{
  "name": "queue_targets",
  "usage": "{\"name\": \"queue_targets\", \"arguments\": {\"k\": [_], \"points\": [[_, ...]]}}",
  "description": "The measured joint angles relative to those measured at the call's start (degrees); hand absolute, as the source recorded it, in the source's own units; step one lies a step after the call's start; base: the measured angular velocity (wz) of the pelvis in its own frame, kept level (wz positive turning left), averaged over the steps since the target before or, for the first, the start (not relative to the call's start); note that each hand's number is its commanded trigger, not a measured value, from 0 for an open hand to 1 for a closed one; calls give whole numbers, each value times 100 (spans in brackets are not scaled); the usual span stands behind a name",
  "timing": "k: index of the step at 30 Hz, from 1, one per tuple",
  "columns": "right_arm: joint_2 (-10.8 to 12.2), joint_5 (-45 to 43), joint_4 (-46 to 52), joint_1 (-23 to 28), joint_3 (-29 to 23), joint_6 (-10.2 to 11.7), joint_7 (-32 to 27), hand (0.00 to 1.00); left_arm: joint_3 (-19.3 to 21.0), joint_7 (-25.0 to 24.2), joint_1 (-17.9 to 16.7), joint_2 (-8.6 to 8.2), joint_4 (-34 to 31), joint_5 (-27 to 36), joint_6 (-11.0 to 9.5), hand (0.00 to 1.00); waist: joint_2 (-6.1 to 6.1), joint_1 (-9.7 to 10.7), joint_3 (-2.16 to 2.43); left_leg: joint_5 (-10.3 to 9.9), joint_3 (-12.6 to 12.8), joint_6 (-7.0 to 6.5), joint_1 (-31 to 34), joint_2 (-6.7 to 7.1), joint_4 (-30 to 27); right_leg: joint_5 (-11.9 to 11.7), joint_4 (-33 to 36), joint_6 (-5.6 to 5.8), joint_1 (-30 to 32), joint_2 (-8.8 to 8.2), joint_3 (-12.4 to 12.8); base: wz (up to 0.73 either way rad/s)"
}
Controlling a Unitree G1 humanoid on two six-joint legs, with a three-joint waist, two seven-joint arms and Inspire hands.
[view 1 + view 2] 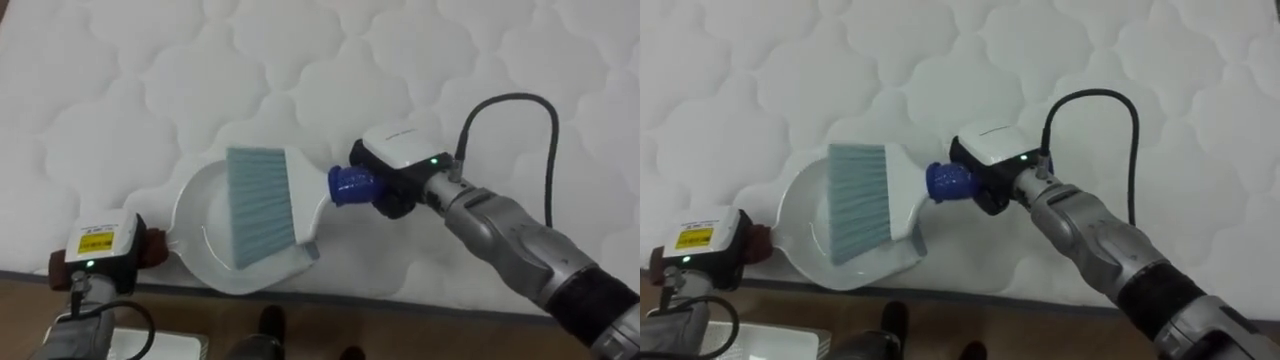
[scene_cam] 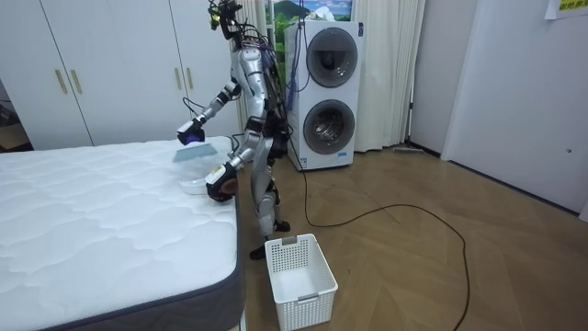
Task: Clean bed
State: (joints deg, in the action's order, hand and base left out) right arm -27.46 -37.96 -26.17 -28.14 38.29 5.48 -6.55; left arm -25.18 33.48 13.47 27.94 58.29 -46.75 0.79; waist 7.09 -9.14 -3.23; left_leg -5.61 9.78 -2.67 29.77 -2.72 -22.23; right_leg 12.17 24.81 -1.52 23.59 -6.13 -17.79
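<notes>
Right hand [image 1: 396,192] was seen clamped round the blue grip of the brush [image 1: 262,205], w/ bristles laid across the white dustpan [image 1: 190,215] at the near edge of the bed [image 1: 300,60]. Left hand [image 1: 105,255] was spotted at the pan's left end, by the mattress edge; it was closed on the pan's brown handle.

Step judged: sweeping bits into the pan. For that to be done well, bristles should be held low & drawn in short strokes toward the pan. Pan lip should be pressed flat to the quilting so nothing's pushed under, and the pan held level.

No debris could be made out in the pan, just the brush head. Nothing was seen inside the white basket [image 2: 308,296] on the floor beside the robot.
</notes>
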Motion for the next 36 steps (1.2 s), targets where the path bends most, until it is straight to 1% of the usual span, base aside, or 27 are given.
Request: {"name": "queue_targets", "arguments": {"k": [1, 2, 3, 4, 5, 6, 8, 10, 12, 14, 15, 16, 17, 19, 20, 21, 23, 24, 26, 27, 29, 31, 34, 36], "points": [[5, 68, -41, 12, -124, 16, -103, 100, 15, 40, -9, -18, 1, -2, 1, 100, -45, 65, -21, -3, -70, -4, -8, 13, -22, 3, -19, 4, -53, 6, -23, 18], [6, 204, -115, 17, -260, 65, -222, 100, 21, 90, -19, -35, 0, 1, 0, 100, -74, 121, -26, -3, -101, -4, -20, 31, -26, 19, -10, 22, -80, 4, -35, 16], [7, 253, -159, 24, -356, 91, -270, 85, 25, 107, -21, -49, 0, -2, 2, 100, -80, 123, -26, -4, -104, -6, -30, 35, -27, 18, -9, 22, -90, 0, -34, 10], [8, 398, -252, 39, -561, 100, -363, 74, 46, 130, -25, -100, 0, -9, 18, 100, -109, 141, -24, -5, -110, -8, -57, 43, -28, 21, -8, 26, -121, -25, -47, 0], [10, 532, -338, 88, -768, 89, -489, 59, 54, 135, -26, -157, 4, -16, 22, 100, -128, 136, -24, -11, -109, -17, -109, 48, -26, 24, -14, 31, -173, -33, -57, 0], [11, 602, -384, 128, -873, 89, -561, 0, 62, 135, -29, -186, 5, -30, 26, 100, -130, 131, -23, -14, -107, -21, -143, 53, -23, 28, -15, 37, -206, -39, -60, 3], [12, 1047, -526, 376, -1258, 86, -831, 0, 86, 163, -51, -276, 6, -120, 32, 100, -139, 162, -23, -21, -109, -28, -272, 76, 4, 60, -27, 57, -338, -58, -68, 6], [12, 1247, -629, 582, -1492, 91, -1001, 0, 89, 222, -76, -308, -18, -113, 33, 100, -149, 228, -17, -23, -110, -31, -329, 105, 27, 91, -19, 74, -373, -79, -49, 5], [14, 1379, -733, 775, -1706, 73, -1087, 0, 165, 229, -79, -349, -29, -117, 34, 100, -184, 265, 3, -23, -105, -32, -346, 117, 36, 97, -19, 78, -387, -78, -33, 0], [18, 1558, -740, 1071, -1992, 66, -1192, 0, 366, 229, -91, -408, -102, -133, 13, 100, -229, 336, 27, -23, -104, -33, -384, 130, 47, 97, -19, 79, -428, -72, 4, 0], [21, 1606, -742, 1127, -2039, 65, -1216, 0, 420, 229, -98, -417, -108, -136, 1, 100, -235, 368, 30, -23, -104, -34, -417, 132, 59, 99, -26, 83, -461, -70, 6, 0], [36, 1672, -744, 1203, -2118, 69, -1229, 0, 526, 229, -181, -423, -199, -145, 8, 100, -259, 447, 45, -24, -105, -34, -491, 135, 77, 103, -55, 89, -539, -68, 5, 0], [33, 1709, -743, 1303, -2195, 63, -1294, 0, 588, 230, -242, -443, -311, -178, 12, 100, -282, 478, 58, -24, -103, -34, -575, 134, 113, 101, -121, 91, -636, -62, 11, 0], [41, 1788, -741, 1472, -2268, 63, -1385, 0, 615, 229, -310, -461, -443, -256, 12, 100, -289, 487, 64, -31, -88, -24, -751, 134, 167, 102, -180, 92, -809, -60, 10, 0], [53, 1812, -727, 1565, -2340, 63, -1395, 0, 646, 226, -393, -473, -531, -302, 17, 100, -311, 507, 86, -39, -89, -13, -856, 135, 194, 102, -225, 93, -917, -51, 7, 0], [55, 1833, -698, 1620, -2393, 63, -1401, 0, 661, 226, -444, -477, -580, -321, 20, 100, -324, 519, 100, -41, -88, -11, -900, 136, 209, 102, -239, 94, -966, -49, 2, 0], [55, 1956, -668, 1717, -2524, 62, -1466, 0, 723, 225, -678, -483, -729, -406, 38, 100, -387, 557, 166, -44, -53, -5, -1098, 141, 298, 101, -334, 103, -1132, -40, 32, -6], [57, 1978, -668, 1727, -2555, 56, -1466, 0, 729, 225, -714, -485, -732, -411, 43, 100, -400, 557, 173, -46, -44, -1, -1159, 143, 321, 101, -349, 103, -1180, -38, 42, -7], [67, 2128, -669, 1819, -2579, 22, -1459, 0, 742, 220, -837, -498, -741, -406, 51, 100, -438, 559, 217, -42, -41, 21, -1403, 140, 429, 98, -533, 106, -1446, 19, 52, -2], [78, 2199, -677, 1843, -2579, 20, -1450, 0, 745, 213, -881, -501, -761, -403, 53, 100, -444, 559, 222, -37, -44, 30, -1484, 141, 468, 90, -591, 111, -1533, 22, 53, 0], [118, 2515, -684, 1860, -2581, 7, -1459, 0, 745, 195, -989, -507, -783, -395, 48, 100, -463, 570, 254, -24, -55, 51, -1672, 146, 573, 64, -742, 120, -1710, 56, 51, 0], [164, 2812, -669, 1865, -2583, 5, -1517, 0, 841, 187, -1187, -508, -911, -407, 44, 100, -447, 558, 335, -14, -67, 83, -1801, 140, 667, 15, -923, 112, -1903, 125, 53, 0], [244, 2902, -556, 1874, -2641, -1, -1684, 0, 1065, 184, -1423, -549, -1211, -409, 46, 100, -437, 581, 343, -34, -138, 116, -1863, 134, 670, -28, -1098, 93, -2080, 190, 52, 10], [270, 2903, -476, 1878, -2652, -1, -1737, 0, 1211, 184, -1490, -598, -1350, -409, 43, 100, -440, 576, 343, -37, -196, 124, -1869, 135, 670, -70, -1133, 80, -2141, 230, 49, 15]]}}
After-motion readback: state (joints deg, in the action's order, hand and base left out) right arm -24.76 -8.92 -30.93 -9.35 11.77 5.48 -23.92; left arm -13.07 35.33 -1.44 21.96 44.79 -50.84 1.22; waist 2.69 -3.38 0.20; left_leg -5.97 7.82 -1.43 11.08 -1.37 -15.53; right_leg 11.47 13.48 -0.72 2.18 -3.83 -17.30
